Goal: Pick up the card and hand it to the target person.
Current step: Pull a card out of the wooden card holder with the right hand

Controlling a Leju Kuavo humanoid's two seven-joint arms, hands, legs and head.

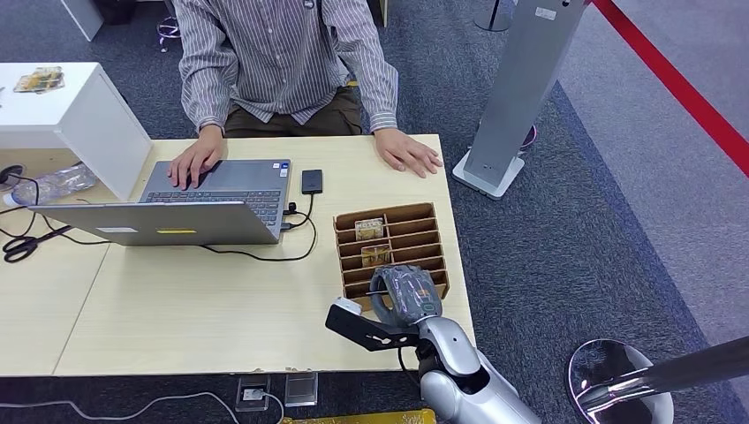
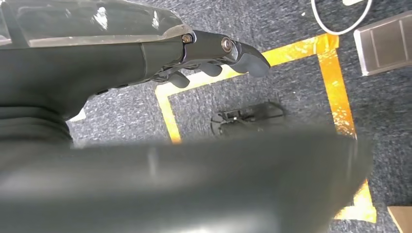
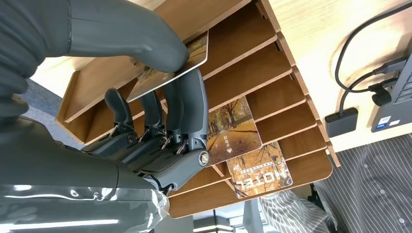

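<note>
A brown slotted wooden card rack (image 1: 426, 219) stands near the table's right edge, with two picture cards (image 1: 369, 228) in its far slots. My right hand (image 1: 404, 294) hovers over the rack's near slots. In the right wrist view the right hand (image 3: 160, 121) pinches a card (image 3: 195, 57) between thumb and fingers, the card still lying in a slot of the rack (image 3: 243, 73). Two other cards (image 3: 233, 128) sit deeper in the rack. The person (image 1: 283, 62) in a striped shirt sits across the table, one hand (image 1: 408, 152) flat on it. My left hand (image 2: 214, 58) hangs over the carpet, holding nothing.
An open laptop (image 1: 203, 208) with a cable and a small black hub (image 1: 312, 181) lies left of the rack. A white box (image 1: 79, 110), a bottle (image 1: 62, 184) and scissors (image 1: 18, 247) are at the far left. A grey pillar (image 1: 517, 97) stands right of the table.
</note>
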